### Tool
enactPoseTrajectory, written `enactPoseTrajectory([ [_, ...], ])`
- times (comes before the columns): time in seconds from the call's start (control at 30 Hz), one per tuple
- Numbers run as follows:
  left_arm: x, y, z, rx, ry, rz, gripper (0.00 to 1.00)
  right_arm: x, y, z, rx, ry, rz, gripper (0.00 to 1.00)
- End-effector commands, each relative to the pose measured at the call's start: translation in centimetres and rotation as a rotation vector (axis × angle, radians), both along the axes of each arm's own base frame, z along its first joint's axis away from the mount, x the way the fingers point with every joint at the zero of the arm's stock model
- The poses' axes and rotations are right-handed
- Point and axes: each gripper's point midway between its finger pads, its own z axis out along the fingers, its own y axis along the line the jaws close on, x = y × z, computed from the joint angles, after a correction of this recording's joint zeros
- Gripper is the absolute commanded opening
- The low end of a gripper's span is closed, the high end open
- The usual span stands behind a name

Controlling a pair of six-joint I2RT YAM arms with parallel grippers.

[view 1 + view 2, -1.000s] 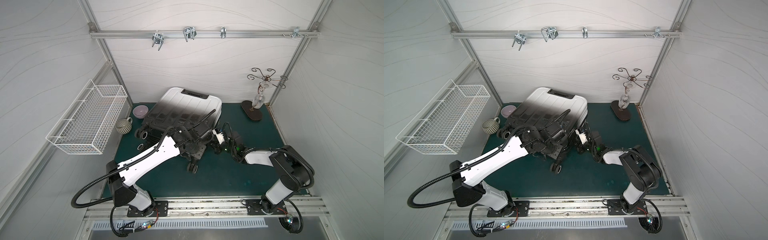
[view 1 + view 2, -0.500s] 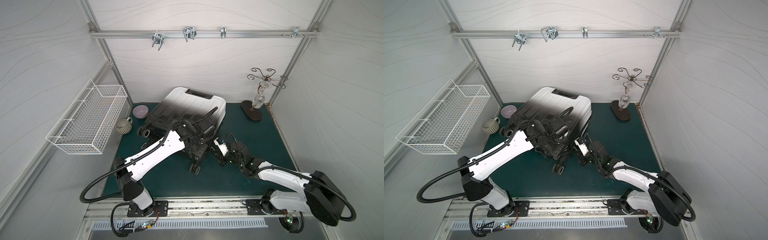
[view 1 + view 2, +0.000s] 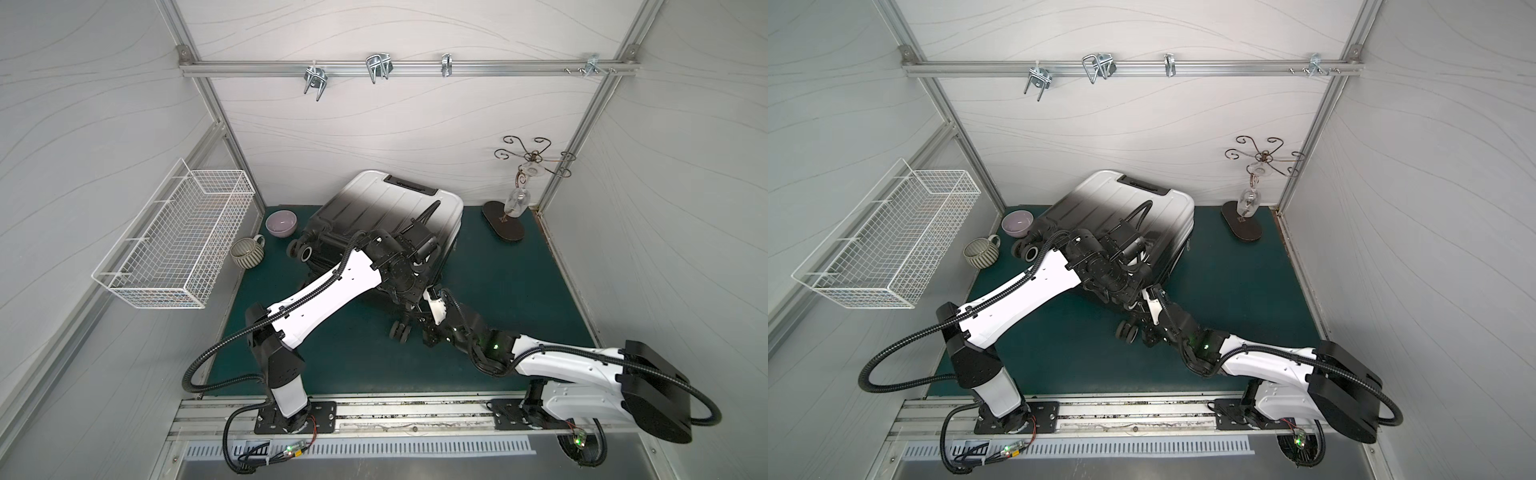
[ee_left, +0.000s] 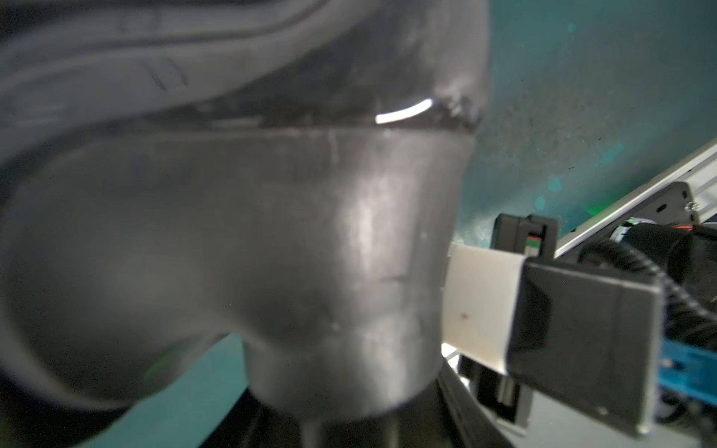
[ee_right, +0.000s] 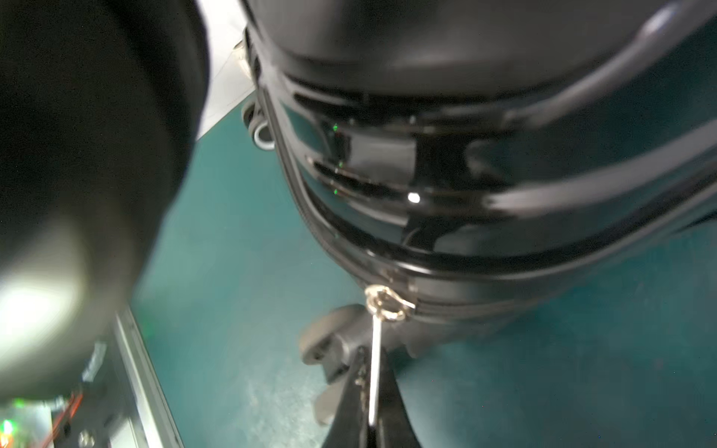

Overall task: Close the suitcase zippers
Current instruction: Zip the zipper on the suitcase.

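Note:
The suitcase (image 3: 399,205) (image 3: 1133,208) lies flat on the green mat, its white end to the back and its black end with the wheels (image 3: 400,331) to the front. My right gripper (image 5: 373,388) (image 3: 428,297) is shut on a thin metal pull hanging from the slider (image 5: 388,304) of the zippers (image 5: 310,209) at the near corner. My left gripper (image 3: 409,302) reaches down over that same corner. Its wrist view is filled by the blurred black shell (image 4: 271,252), which runs down between the jaws, so it looks shut on the corner.
A white wire basket (image 3: 174,232) hangs on the left wall. A purple bowl (image 3: 281,222) and a striped mug (image 3: 247,253) stand left of the case. A metal stand with a glass (image 3: 515,203) is at the back right, and a rail with hooks (image 3: 374,68) runs above.
The right arm has dropped low and stretched out, drawing the pull toward the front. The suitcase has turned and shifted a little to the right, and the left arm has gone with it.

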Motion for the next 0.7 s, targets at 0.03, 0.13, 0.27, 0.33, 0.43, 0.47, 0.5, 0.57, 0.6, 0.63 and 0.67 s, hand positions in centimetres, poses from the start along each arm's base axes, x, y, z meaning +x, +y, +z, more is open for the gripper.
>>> enactPoseTrajectory([
  [0.03,4.9,-8.2,4.6,-0.361,-0.169,0.015,0.0,0.6,0.5,5.3,0.249,-0.068,-0.152,0.0],
  [0.13,6.2,-9.9,4.7,-0.391,-0.166,0.038,0.0,1.6,-2.7,5.9,0.226,-0.169,-0.267,0.0],
  [0.27,8.6,-11.8,5.0,-0.423,-0.158,0.066,0.0,2.4,-4.4,7.0,0.162,-0.376,-0.272,0.0],
  [0.33,9.9,-12.6,5.0,-0.432,-0.139,0.079,0.0,2.5,-4.2,7.0,0.112,-0.467,-0.252,0.0],
  [0.43,11.5,-14.3,4.9,-0.458,-0.107,0.091,0.0,3.0,-3.7,6.3,0.066,-0.566,-0.258,0.0],
  [0.47,11.8,-15.1,4.7,-0.474,-0.09,0.086,0.0,3.1,-3.3,6.0,0.058,-0.597,-0.252,0.0],
  [0.5,11.9,-15.7,4.6,-0.494,-0.075,0.084,0.0,3.0,-2.6,6.0,0.056,-0.634,-0.231,0.0],
  [0.57,12.0,-17.0,4.2,-0.538,-0.033,0.079,0.0,2.7,-0.5,5.7,0.005,-0.721,-0.183,0.0],
  [0.6,12.0,-17.3,4.0,-0.551,-0.02,0.078,0.0,2.4,0.4,5.2,-0.012,-0.738,-0.165,0.0],
  [0.63,12.1,-17.6,3.8,-0.558,-0.011,0.076,0.0,2.2,1.4,4.7,-0.033,-0.746,-0.144,0.0],
  [0.67,12.0,-17.6,3.8,-0.558,-0.011,0.067,0.0,2.4,1.8,4.4,-0.035,-0.739,-0.149,0.0],
])
